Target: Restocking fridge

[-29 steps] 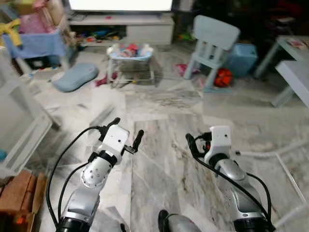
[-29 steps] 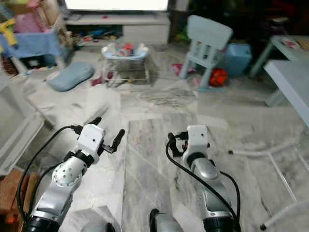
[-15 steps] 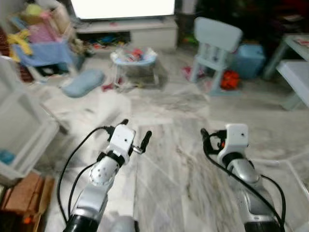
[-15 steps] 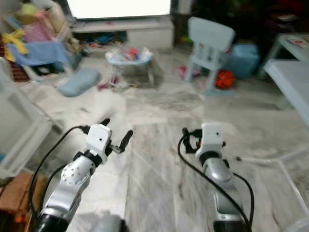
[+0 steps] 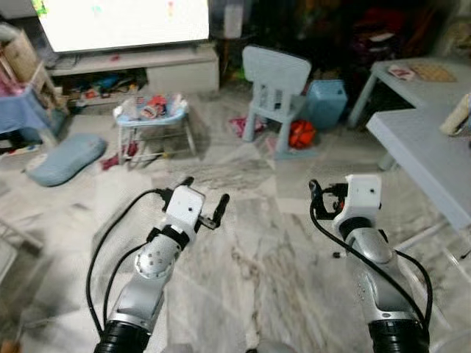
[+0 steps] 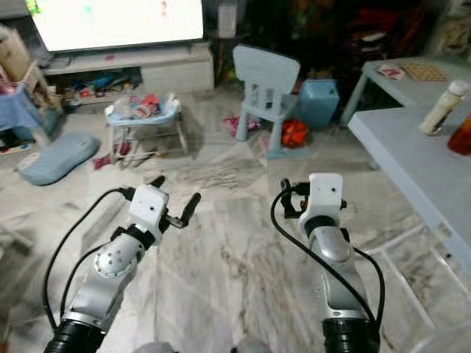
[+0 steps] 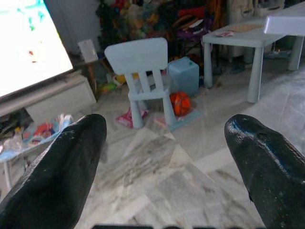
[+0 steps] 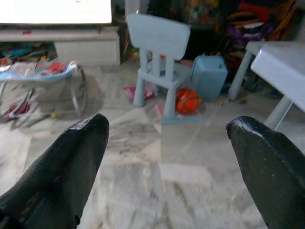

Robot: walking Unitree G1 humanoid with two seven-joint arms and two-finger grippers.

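Note:
Both arms are held out in front of me over the marble floor (image 5: 257, 250). My left gripper (image 5: 204, 193) is open and holds nothing. My right gripper (image 5: 321, 193) is also open and empty; in the right wrist view its two black fingers (image 8: 71, 162) stand wide apart with bare floor between them. On the grey table (image 6: 412, 147) at the right stand a pale bottle (image 6: 444, 107) and an amber container (image 6: 461, 136), well beyond the right gripper.
Ahead are a light blue child's chair (image 5: 276, 77), a blue bin (image 5: 326, 103) and an orange ball (image 5: 298, 134). A baby bouncer (image 5: 151, 114) and a blue cushion (image 5: 65, 158) lie at the left. A TV (image 5: 121, 22) stands at the back, and a second low table (image 5: 408, 73) at the far right.
The whole picture has swung to the right: the grey table with the bottle has come into view and the white bin at the left has gone. Both arms have risen a little and turned.

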